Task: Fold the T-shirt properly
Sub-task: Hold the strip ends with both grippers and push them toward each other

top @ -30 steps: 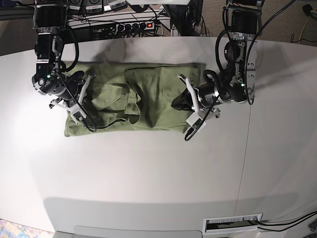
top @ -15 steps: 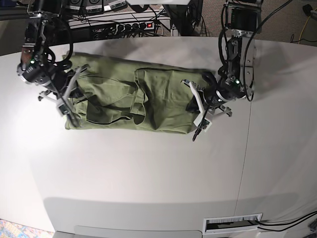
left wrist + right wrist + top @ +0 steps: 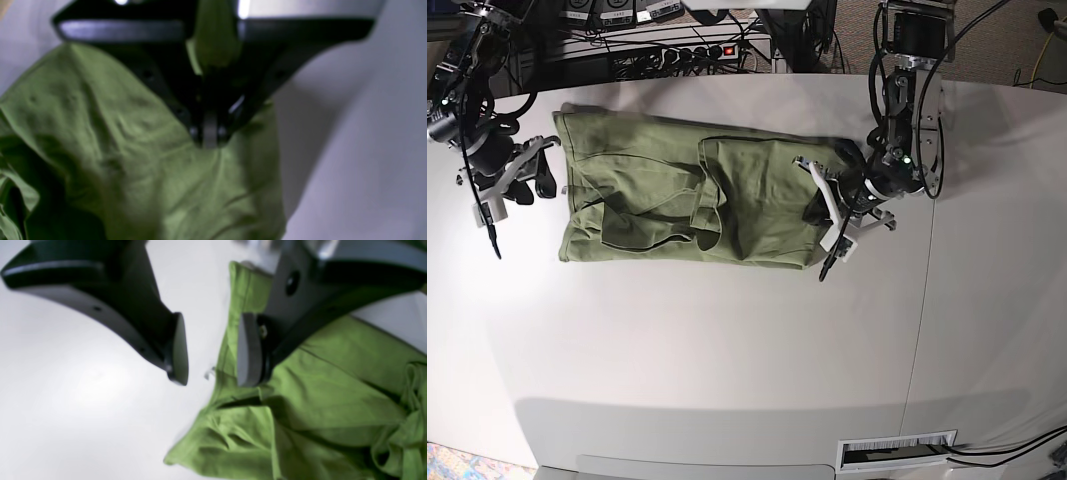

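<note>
Since a second ago the right gripper [image 3: 527, 180] let go, fingers apart; left gripper [image 3: 819, 208] stays clamped on the T-shirt [image 3: 677, 195], limp and light on the counter [image 3: 727, 340]. Hem corners look best.

place: robotics lab | cues: white table [image 3: 727, 340], power strip [image 3: 689, 52] with lit red switch plus cable tangle behind it, two arms mounted at table's far edge, carpet floor
</note>
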Available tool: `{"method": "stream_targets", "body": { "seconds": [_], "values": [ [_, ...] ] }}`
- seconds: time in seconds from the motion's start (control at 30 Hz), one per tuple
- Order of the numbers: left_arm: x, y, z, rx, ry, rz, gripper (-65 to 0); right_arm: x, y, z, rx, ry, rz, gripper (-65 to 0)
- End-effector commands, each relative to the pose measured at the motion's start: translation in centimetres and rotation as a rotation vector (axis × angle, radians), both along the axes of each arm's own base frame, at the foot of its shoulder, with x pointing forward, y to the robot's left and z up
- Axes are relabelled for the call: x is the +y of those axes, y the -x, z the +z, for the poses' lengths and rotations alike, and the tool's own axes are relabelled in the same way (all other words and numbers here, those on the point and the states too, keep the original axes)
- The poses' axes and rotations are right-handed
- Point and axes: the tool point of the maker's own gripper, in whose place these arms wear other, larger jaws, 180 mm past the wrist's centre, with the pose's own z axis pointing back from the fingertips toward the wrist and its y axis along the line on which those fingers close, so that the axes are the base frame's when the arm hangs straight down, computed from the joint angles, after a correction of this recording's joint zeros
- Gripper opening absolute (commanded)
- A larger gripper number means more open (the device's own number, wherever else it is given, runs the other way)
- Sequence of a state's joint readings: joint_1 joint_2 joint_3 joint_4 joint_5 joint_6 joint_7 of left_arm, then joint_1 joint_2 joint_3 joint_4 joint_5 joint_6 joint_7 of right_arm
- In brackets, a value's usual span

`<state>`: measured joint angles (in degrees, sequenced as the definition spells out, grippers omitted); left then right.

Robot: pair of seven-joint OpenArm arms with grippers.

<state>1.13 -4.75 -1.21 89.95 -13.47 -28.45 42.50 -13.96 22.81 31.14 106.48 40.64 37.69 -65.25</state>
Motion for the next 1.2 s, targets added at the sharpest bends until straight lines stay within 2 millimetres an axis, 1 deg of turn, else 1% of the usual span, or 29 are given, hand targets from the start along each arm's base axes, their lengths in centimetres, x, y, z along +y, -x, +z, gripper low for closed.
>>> {"method": "stream_targets", "body": {
  "seconds": [0.0, 0.13, 0.27, 0.33, 0.5, 0.77, 0.93, 1.07, 1.17],
  "values": [
    [-0.1, -0.4, 0.7, -0.02, 0.006, -0.001, -65.0, -0.4, -1.0, 0.9, -0.042, -0.008, -0.004, -39.2],
    [-0.9, 0.1, 0.4, -0.013, 0.005, -0.027, -65.0, -1.8, -2.3, -1.3, -0.001, -0.109, -0.072, -38.8],
    [-1.8, 0.6, 0.0, -0.014, -0.031, -0.072, -65.0, -1.4, -2.8, -3.1, 0.08, -0.271, -0.095, -37.6],
    [-2.2, 0.9, -0.2, -0.016, -0.053, -0.093, -65.0, -1.0, -3.2, -3.5, 0.099, -0.34, -0.097, -35.6],
    [-2.8, 1.2, -0.2, -0.016, -0.058, -0.114, -65.0, -0.9, -3.6, -4.1, 0.115, -0.415, -0.115, -35.6],
    [-2.8, 1.1, -0.2, -0.017, -0.058, -0.114, -65.0, -0.8, -3.7, -4.1, 0.109, -0.42, -0.115, -35.6],
    [-2.8, 1.2, -0.2, -0.016, -0.058, -0.114, -65.0, -1.4, -3.7, -4.4, 0.107, -0.386, -0.132, -35.6],
    [-2.8, 1.1, -0.2, -0.016, -0.058, -0.114, -65.0, -1.4, -3.8, -4.3, 0.101, -0.388, -0.134, -35.6],
    [-2.8, 1.1, -0.2, -0.016, -0.057, -0.115, -65.0, -1.4, -3.7, -4.8, 0.113, -0.372, -0.138, -35.6]
  ]
}}
